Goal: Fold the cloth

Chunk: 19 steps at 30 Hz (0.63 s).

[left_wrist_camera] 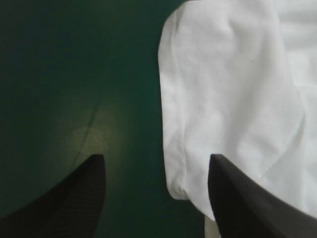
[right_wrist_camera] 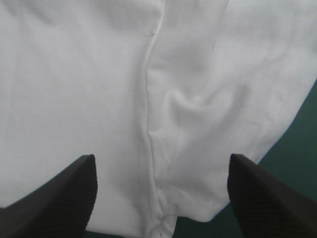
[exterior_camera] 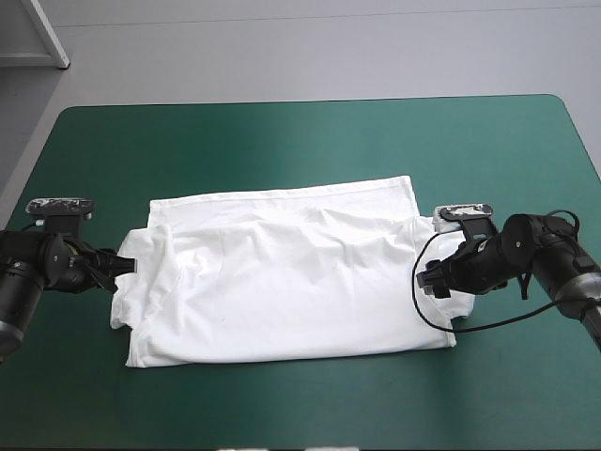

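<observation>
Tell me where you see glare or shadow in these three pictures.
Left wrist view: a pale glowing patch on the teal-green cover, dark farther off; the T-shirt is brightly lit. Right wrist view: even light, soft shading in the T-shirt's creases. High view: cover lighter toward the far middle, thin shadow under the T-shirt's near edge.

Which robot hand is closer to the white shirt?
Right, by a little. The right gripper is open over the T-shirt, white cloth under both fingers. The left gripper is open at its left edge, one finger over cloth, the other over the teal-green cover.
</observation>
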{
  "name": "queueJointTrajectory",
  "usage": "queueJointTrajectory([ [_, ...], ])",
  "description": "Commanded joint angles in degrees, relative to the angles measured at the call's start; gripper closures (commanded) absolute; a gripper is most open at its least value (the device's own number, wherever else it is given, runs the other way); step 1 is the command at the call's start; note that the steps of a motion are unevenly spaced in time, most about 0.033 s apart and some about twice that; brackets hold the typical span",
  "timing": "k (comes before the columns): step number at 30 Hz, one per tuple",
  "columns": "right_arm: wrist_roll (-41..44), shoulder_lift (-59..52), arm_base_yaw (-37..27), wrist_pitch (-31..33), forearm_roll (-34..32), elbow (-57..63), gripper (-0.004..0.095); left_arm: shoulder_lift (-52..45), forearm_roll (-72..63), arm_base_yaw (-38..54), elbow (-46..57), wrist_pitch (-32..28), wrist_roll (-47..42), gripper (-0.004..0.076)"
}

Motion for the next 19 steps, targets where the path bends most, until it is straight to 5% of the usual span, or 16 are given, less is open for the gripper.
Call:
queueJointTrajectory([
  [1,-0.6,-1.9,0.0,-1.6,0.3,-1.8,0.0212,-0.9,0.8,0.0,-1.9,-2.3,-2.4,0.0276],
  [19,-0.9,-1.9,0.0,3.3,0.2,-1.8,0.0267,21.3,2.2,0.0,-1.9,-21.1,-8.9,0.0276],
])
